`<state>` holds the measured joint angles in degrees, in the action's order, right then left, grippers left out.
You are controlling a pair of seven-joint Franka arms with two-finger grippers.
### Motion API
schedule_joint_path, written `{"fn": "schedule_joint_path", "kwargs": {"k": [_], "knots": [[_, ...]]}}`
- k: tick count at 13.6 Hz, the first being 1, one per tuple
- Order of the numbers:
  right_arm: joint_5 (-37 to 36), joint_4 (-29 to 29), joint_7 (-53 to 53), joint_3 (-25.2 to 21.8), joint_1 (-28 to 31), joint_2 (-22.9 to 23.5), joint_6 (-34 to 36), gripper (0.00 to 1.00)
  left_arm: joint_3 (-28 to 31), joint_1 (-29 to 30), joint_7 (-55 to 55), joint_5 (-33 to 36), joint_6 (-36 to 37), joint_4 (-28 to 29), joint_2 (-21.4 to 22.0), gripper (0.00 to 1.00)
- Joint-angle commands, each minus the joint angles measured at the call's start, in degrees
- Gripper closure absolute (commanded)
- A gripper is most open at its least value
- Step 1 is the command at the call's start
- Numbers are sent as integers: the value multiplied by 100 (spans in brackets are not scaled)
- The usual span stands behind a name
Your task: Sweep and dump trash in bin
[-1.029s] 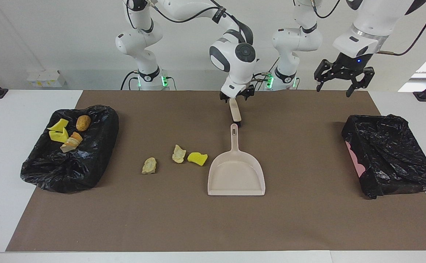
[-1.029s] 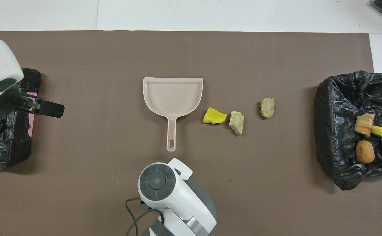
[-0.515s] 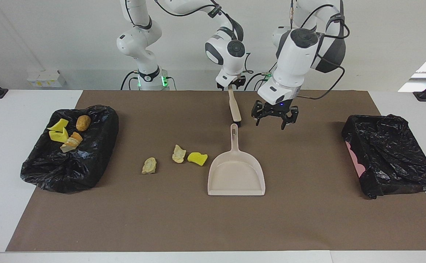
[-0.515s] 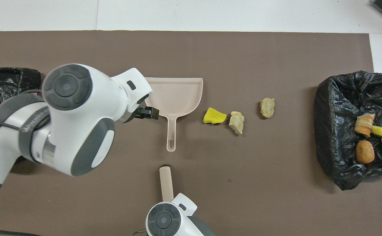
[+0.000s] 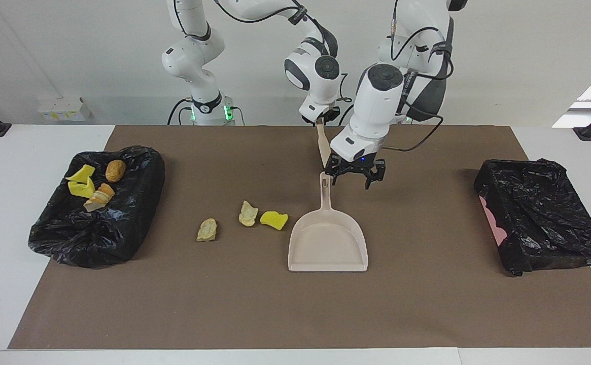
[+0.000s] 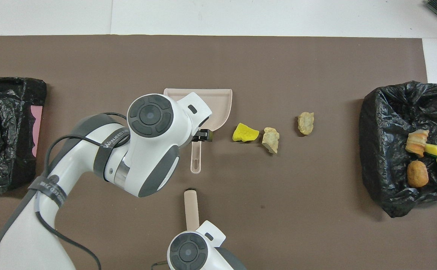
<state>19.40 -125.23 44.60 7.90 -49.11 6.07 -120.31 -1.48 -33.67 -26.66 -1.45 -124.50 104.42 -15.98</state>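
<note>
Three pieces of trash lie loose on the brown mat: a yellow sponge chunk point(image 5: 274, 220) point(image 6: 245, 132) and two beige crusty lumps point(image 5: 247, 213) point(image 5: 207, 229). Several more sit in the black-bagged bin point(image 5: 123, 223) point(image 6: 387, 150) at the right arm's end. The beige dustpan point(image 5: 328, 243) point(image 6: 220, 103) lies flat beside the sponge, its handle point(image 5: 325, 190) pointing toward the robots. My left gripper point(image 5: 351, 181) hangs open above where that handle joins the pan. My right gripper point(image 5: 320, 121) is shut on the beige brush point(image 5: 322, 147) point(image 6: 191, 208), which slants down toward the mat.
A second black-bagged bin point(image 5: 539, 213) point(image 6: 4, 127) with a pink side showing stands at the left arm's end of the mat. The brown mat point(image 5: 427, 304) covers most of the white table.
My left arm swung from above the bin at its own end to over the dustpan handle and came down. My right gripper shut on the brush.
</note>
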Motion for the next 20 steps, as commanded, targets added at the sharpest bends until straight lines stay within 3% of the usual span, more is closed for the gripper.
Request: {"fn": "schedule_joint_path", "kwargs": {"k": [1,4,8,11,14,17,20], "knots": [[90,-124,110,-17,409,-412,585,100,95,-183,-102,57,-407,490,103,0],[37,-124,-38,-17,1121,-851,1193,100,86,-183,-102,57,-532,668,148,4],[-400,-37,-258,-26,1842,-976,1370,100,86,-166,-85,22,-523,677,148,60],[-1085,287,-644,-8,2370,-784,1650,100,86,-122,38,22,-523,650,139,84],[-1745,639,-916,-8,2783,-502,1722,100,121,-69,352,83,-436,624,156,93],[-2535,1052,-1294,-8,3196,-212,1905,100,156,246,1756,92,28,580,437,94],[-3221,1115,-2424,-17,4020,-54,1916,100,165,484,2936,101,679,562,692,94]]}}
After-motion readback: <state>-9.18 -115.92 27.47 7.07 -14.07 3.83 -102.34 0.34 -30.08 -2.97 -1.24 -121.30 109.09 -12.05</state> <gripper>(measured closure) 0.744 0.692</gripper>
